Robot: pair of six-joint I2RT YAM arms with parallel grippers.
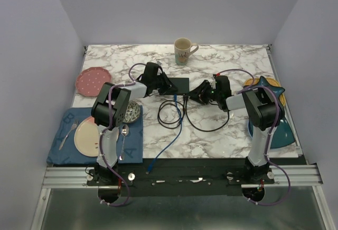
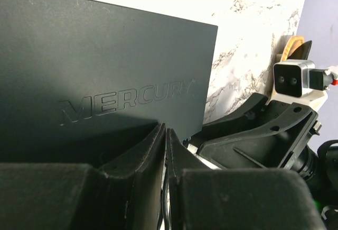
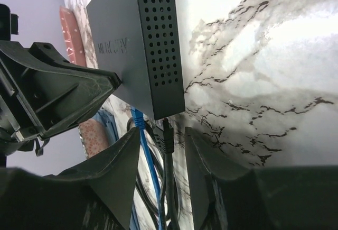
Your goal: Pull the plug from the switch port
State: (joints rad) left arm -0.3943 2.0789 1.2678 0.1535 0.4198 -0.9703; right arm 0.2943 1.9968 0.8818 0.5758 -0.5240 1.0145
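The black Mercury switch (image 1: 182, 84) lies mid-table. In the left wrist view its lid (image 2: 105, 66) fills the upper left. In the right wrist view its vented side (image 3: 158, 45) faces me. A black plug (image 3: 167, 136) and a blue plug (image 3: 138, 119) sit in its near face. My right gripper (image 3: 162, 131) is open, its fingers on either side of the black plug without touching it; it also shows in the top view (image 1: 190, 97). My left gripper (image 2: 166, 135) is shut and empty, tips against the switch's lid.
A blue cable (image 1: 171, 140) and black cable loops (image 1: 171, 115) trail toward the near edge. A mug (image 1: 183, 51) stands at the back. A pink plate (image 1: 93, 80) and a blue placemat (image 1: 132, 145) with dishes lie left; a teal plate (image 1: 282, 132) lies right.
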